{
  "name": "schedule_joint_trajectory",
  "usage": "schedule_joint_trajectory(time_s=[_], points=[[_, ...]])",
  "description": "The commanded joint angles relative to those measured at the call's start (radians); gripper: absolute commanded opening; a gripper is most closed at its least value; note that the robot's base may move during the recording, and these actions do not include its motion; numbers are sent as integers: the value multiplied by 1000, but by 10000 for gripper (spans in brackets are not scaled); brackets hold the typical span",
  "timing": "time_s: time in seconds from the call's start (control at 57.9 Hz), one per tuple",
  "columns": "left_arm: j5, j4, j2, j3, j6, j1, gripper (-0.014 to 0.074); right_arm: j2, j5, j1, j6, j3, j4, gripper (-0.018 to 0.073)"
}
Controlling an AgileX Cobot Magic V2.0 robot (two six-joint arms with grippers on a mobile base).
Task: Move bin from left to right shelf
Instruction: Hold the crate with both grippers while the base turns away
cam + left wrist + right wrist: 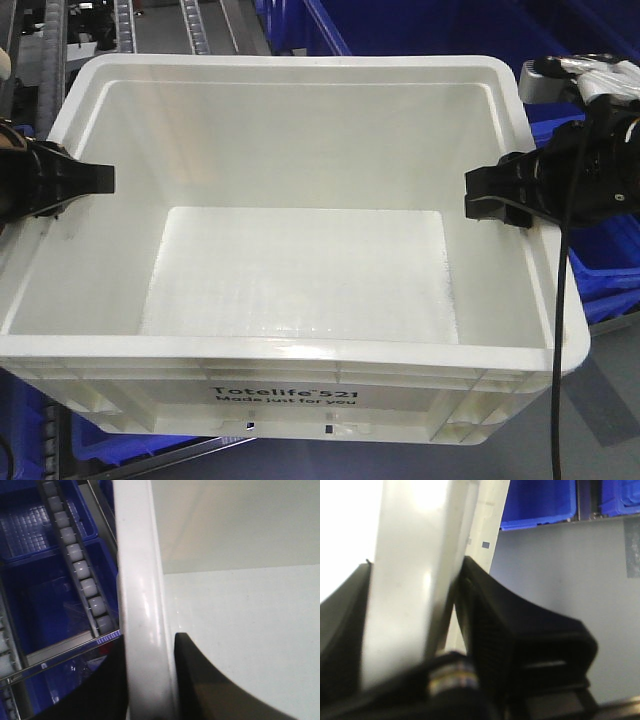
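The left gripper (62, 183) sits at the left edge of the front view, its black fingers closed to a narrow gap around the left rim of the bin (300, 130). The left wrist view shows this closely. The left gripper (150, 685) has one finger (97, 690) outside the thick white rim (140, 580) and the other inside against the wall, pinching it between them.

At the right edge of the front view, the right gripper (505, 197) grips the opposite rim in the same way. In the right wrist view the right gripper (412, 630) has the white wall of the bin (405, 555) clamped between its dark fingers (520, 625).

The bin spans the middle of the front frame between the two grippers, open side up. Its black "Totelife 521" print (287, 396) faces the lower edge.

Beyond the bin, lanes of white roller wheels (125, 25) run along the upper left; which shelf they belong to cannot be told. One such roller lane (75, 555) crosses the upper left of the left wrist view, over blue totes (30, 525). More blue totes (400, 25) fill the upper right of the front view. A black cable (560, 300) hangs down the right side.
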Motion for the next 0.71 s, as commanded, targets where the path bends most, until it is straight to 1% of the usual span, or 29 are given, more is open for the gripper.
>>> schedule_joint_trajectory(time_s=[0.0, 0.691], points=[[-128, -26, -40, -38, 16, -6, -6, -44, -89, 0, -41, -39, 33, -4], [-128, -26, -40, -38, 16, -6, -6, -44, -88, 0, -41, -39, 33, -4]])
